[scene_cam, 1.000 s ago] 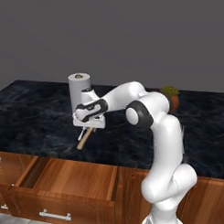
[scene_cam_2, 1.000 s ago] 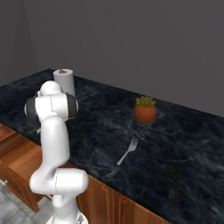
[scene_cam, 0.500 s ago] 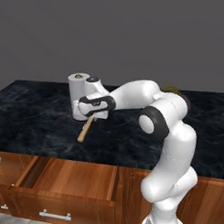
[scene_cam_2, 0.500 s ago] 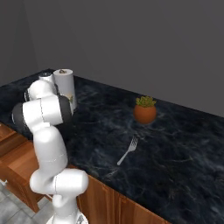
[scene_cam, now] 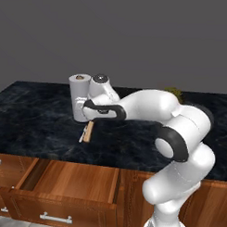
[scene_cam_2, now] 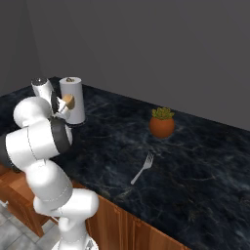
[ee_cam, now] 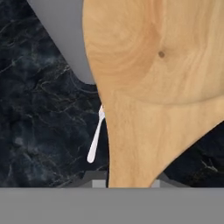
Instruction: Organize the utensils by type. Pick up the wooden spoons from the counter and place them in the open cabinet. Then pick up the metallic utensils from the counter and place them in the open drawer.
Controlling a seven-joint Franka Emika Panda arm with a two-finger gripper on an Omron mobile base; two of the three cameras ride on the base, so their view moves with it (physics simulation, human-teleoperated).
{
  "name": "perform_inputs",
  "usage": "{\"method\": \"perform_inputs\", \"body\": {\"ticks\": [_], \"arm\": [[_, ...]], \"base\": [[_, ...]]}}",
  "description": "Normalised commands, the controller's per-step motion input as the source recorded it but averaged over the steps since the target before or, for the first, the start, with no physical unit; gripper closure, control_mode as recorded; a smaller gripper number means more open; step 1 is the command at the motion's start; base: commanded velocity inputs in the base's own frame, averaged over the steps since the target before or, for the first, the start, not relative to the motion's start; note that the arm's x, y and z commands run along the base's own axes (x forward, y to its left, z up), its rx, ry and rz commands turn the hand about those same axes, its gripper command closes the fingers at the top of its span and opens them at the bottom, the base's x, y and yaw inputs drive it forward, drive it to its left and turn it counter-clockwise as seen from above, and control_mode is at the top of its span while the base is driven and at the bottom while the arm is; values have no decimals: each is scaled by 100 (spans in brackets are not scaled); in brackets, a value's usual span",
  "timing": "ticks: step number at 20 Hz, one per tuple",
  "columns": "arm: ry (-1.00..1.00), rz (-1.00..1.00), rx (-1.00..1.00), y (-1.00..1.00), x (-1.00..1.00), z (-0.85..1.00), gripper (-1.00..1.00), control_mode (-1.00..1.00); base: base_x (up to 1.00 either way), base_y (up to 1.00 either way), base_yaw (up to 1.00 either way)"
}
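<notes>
Wooden spoon (ee_cam: 144, 87): clamped in gripper (scene_cam: 90, 121) above counter (scene_cam: 37, 122), just beside paper-towel roll (scene_cam: 79, 95). Risk: a swing could topple the roll.

Surface (scene_cam_2: 205, 161): black, marble pattern, faint pale veins.
Spoon (ee_cam: 148, 87): light tan wood, curved grain rings, one small dark knot at upper right of frame.
Fork (scene_cam_2: 142, 168): shiny silver; second fork (ee_cam: 95, 140) pale silver-white.
Pot (scene_cam_2: 161, 127): terracotta orange, green plant.
Paper roll (scene_cam_2: 72, 100): pale grey-white, brown core.
Drawer (scene_cam: 71, 179): reddish-brown wood, silver handle.
Wall: plain dark grey.
</notes>
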Motion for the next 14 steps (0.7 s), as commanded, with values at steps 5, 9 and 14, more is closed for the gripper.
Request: {"method": "perform_inputs", "body": {"ticks": [5, 9, 14], "arm": [[-9, 9, 0, -15, -40, 40, 100, -100], [-2, 8, 0, -26, -42, 34, 100, -100], [-4, 9, 0, -21, -39, 23, 100, -100]], "base": [[0, 0, 0], [0, 0, 0], [0, 0, 0]]}}
